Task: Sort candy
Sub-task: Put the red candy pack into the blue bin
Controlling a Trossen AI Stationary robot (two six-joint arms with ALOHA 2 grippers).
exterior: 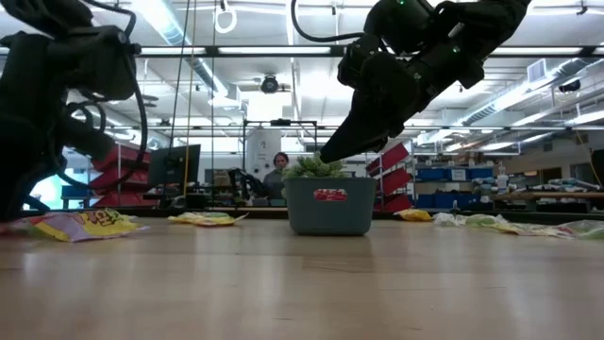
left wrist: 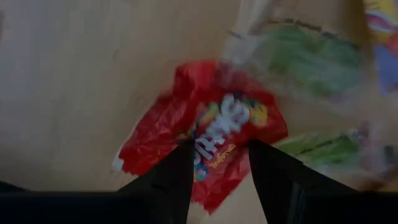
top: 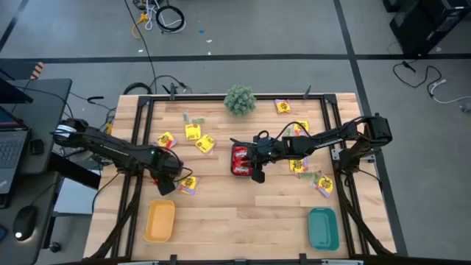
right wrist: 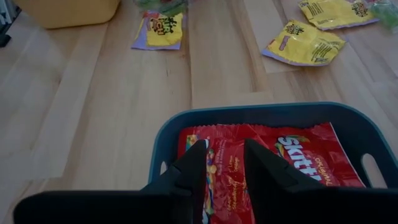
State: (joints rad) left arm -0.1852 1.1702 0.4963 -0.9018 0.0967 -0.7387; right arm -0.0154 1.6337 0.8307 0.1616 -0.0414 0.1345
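Candy scattered in three colours
Red packets (right wrist: 273,165) lie flat in a bin; yellow packets (top: 200,138) and green packets (left wrist: 311,59) spread across the bench (top: 243,206).

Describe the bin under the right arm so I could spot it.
On the wooden table, centrally, by the spiky green plant ball, sits a teal bin under the right gripper. Unlike the corner teal tray, it holds red candy packets.

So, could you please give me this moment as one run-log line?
left claw: open, over red packet on table | right claw: open, above red packets in teal bin | yellow packets: loose on table
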